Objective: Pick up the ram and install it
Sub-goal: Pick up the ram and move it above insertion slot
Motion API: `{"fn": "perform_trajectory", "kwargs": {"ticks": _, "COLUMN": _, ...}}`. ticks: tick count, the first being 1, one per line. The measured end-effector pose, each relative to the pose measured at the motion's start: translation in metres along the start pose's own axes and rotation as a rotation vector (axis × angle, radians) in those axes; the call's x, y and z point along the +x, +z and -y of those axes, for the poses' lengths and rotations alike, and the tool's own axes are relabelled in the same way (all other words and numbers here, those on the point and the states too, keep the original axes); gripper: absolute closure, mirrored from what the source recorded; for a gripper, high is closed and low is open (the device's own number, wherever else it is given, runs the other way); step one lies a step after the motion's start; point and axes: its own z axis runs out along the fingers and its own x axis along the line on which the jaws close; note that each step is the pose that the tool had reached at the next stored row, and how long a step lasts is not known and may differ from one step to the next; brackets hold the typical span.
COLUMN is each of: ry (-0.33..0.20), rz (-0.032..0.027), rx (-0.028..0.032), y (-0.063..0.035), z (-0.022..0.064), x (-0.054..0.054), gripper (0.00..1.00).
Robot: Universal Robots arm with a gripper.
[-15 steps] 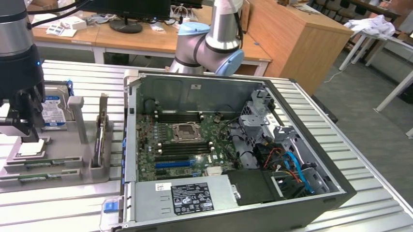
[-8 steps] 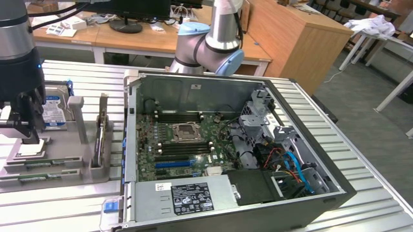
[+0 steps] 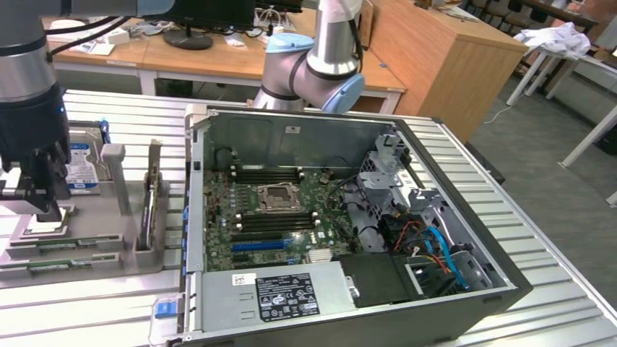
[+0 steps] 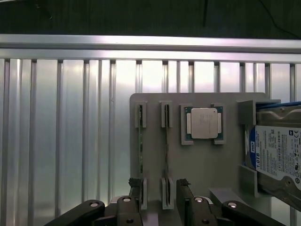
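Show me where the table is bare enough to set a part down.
Bare ribbed table lies beside the grey holder on its ram side, and between holder and table edge. Crowded: holder, under the gripper, and computer case.

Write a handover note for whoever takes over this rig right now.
Gripper: open, empty, hovering over the grey parts holder.
RAM stick nearer the CPU stands on edge in the holder, between the open jaws in the wrist view; a second stick stands beside it.
Done: gripper lined up over the RAM.
Left: RAM not yet gripped, not yet in the motherboard of the open PC case.
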Motion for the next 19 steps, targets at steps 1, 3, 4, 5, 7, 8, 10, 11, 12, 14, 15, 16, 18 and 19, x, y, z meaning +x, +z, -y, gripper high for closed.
{"fn": "perform_trajectory", "kwargs": {"ticks": 1, "ry": 0.000, "rz": 0.0000, "rx": 0.0001, "y": 0.0017, "z": 0.0001, "x": 0.000, "gripper": 0.57}}
{"fn": "perform_trajectory", "kwargs": {"ticks": 3, "ry": 0.000, "rz": 0.0000, "rx": -0.0001, "y": 0.0052, "z": 0.0002, "x": 0.000, "gripper": 0.57}}
{"fn": "perform_trajectory", "kwargs": {"ticks": 4, "ry": 0.000, "rz": 0.0000, "rx": 0.0000, "y": 0.0070, "z": 0.0003, "x": 0.000, "gripper": 0.57}}
{"fn": "perform_trajectory", "kwargs": {"ticks": 5, "ry": 0.000, "rz": 0.0000, "rx": -0.0001, "y": 0.0087, "z": 0.0003, "x": 0.000, "gripper": 0.57}}
{"fn": "perform_trajectory", "kwargs": {"ticks": 7, "ry": 0.000, "rz": 0.0000, "rx": 0.0000, "y": 0.0121, "z": 0.0004, "x": 0.000, "gripper": 0.57}}
{"fn": "perform_trajectory", "kwargs": {"ticks": 8, "ry": 0.000, "rz": 0.0000, "rx": -0.0002, "y": 0.0136, "z": 0.0005, "x": 0.000, "gripper": 0.57}}
{"fn": "perform_trajectory", "kwargs": {"ticks": 10, "ry": 0.000, "rz": 0.0001, "rx": 0.0000, "y": 0.0168, "z": 0.0006, "x": 0.000, "gripper": 0.57}}
{"fn": "perform_trajectory", "kwargs": {"ticks": 11, "ry": 0.000, "rz": 0.0000, "rx": 0.0000, "y": 0.0184, "z": 0.0007, "x": 0.000, "gripper": 0.57}}
{"fn": "perform_trajectory", "kwargs": {"ticks": 12, "ry": 0.000, "rz": 0.0000, "rx": 0.0000, "y": 0.0199, "z": 0.0007, "x": 0.000, "gripper": 0.57}}
{"fn": "perform_trajectory", "kwargs": {"ticks": 14, "ry": 0.000, "rz": 0.0001, "rx": 0.0000, "y": 0.0222, "z": 0.0008, "x": 0.001, "gripper": 0.57}}
{"fn": "perform_trajectory", "kwargs": {"ticks": 15, "ry": 0.000, "rz": 0.0000, "rx": 0.0000, "y": 0.0229, "z": 0.0008, "x": 0.001, "gripper": 0.57}}
{"fn": "perform_trajectory", "kwargs": {"ticks": 16, "ry": 0.000, "rz": -0.0001, "rx": -0.0002, "y": 0.0232, "z": 0.0008, "x": 0.001, "gripper": 0.57}}
{"fn": "perform_trajectory", "kwargs": {"ticks": 18, "ry": 0.000, "rz": -0.0002, "rx": -0.0002, "y": 0.0232, "z": 0.0008, "x": 0.001, "gripper": 0.57}}
{"fn": "perform_trajectory", "kwargs": {"ticks": 19, "ry": 0.000, "rz": -0.0001, "rx": -0.0002, "y": 0.0233, "z": 0.0009, "x": 0.001, "gripper": 0.57}}
